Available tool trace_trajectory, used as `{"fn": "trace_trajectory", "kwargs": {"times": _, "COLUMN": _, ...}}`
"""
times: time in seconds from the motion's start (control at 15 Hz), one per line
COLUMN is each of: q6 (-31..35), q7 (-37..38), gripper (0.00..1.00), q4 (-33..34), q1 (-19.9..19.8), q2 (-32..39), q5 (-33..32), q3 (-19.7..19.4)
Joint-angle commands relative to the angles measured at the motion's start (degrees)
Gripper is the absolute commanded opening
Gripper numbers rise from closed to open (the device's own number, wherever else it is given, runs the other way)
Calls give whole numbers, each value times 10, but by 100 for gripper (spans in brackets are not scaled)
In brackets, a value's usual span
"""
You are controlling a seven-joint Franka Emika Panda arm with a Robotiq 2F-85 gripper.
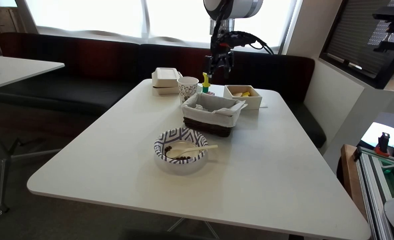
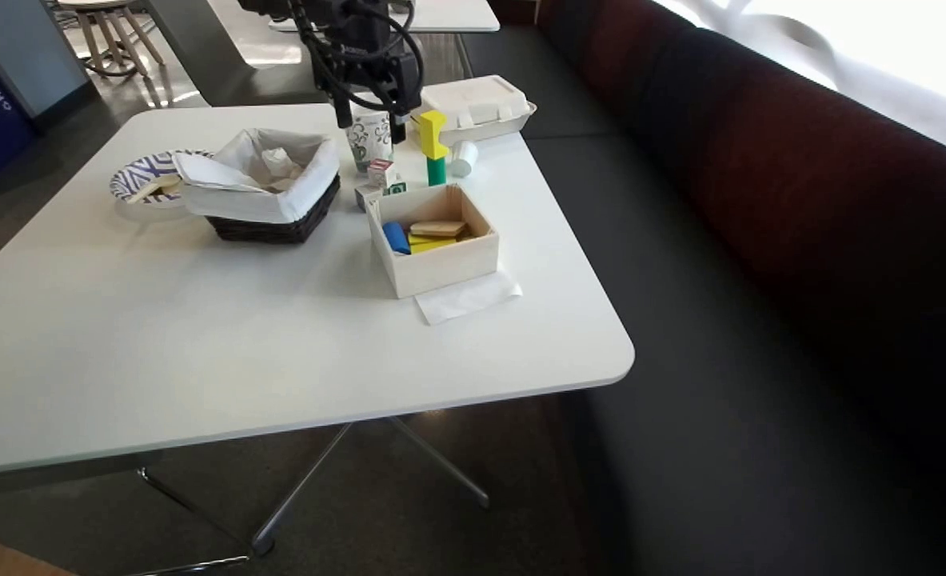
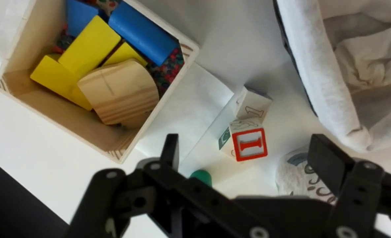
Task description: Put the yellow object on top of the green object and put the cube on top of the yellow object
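- On the worktop [image 2: 281,336], near the edge along the bench [image 2: 728,376], the yellow object [image 2: 434,136] stands upright on the green object [image 2: 436,171]; so we judge the first half done.
- The gripper [image 3: 246,150] has its jaws wide apart and holds nothing.
- The red-framed cube [image 3: 250,144], which lies farther in from this edge, is probably the one we must take. A second cube [image 3: 255,106] is just beside it; whether they touch, we cannot tell.
- We should descend straight, one jaw on each side of the red-framed cube, without brushing the paper cup [image 2: 370,148] or the yellow object.
- Then we should lift above the yellow object and release softly, since its top looks narrow.
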Motion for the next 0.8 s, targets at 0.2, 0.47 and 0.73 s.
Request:
{"fn": "trace_trajectory", "kwargs": {"times": 0.2, "q6": 44, "q7": -41, "gripper": 100, "q4": -29, "q1": -8, "q2": -2, "q5": 1, "q3": 15}}
{"fn": "trace_trajectory", "kwargs": {"times": 0.47, "q6": 66, "q7": -64, "gripper": 100, "q4": -33, "q1": -18, "q2": 5, "q5": 21, "q3": 28}}
{"fn": "trace_trajectory", "kwargs": {"times": 0.73, "q6": 104, "q7": -105, "gripper": 100, "q4": -38, "q1": -35, "q2": 15, "q5": 51, "q3": 50}}
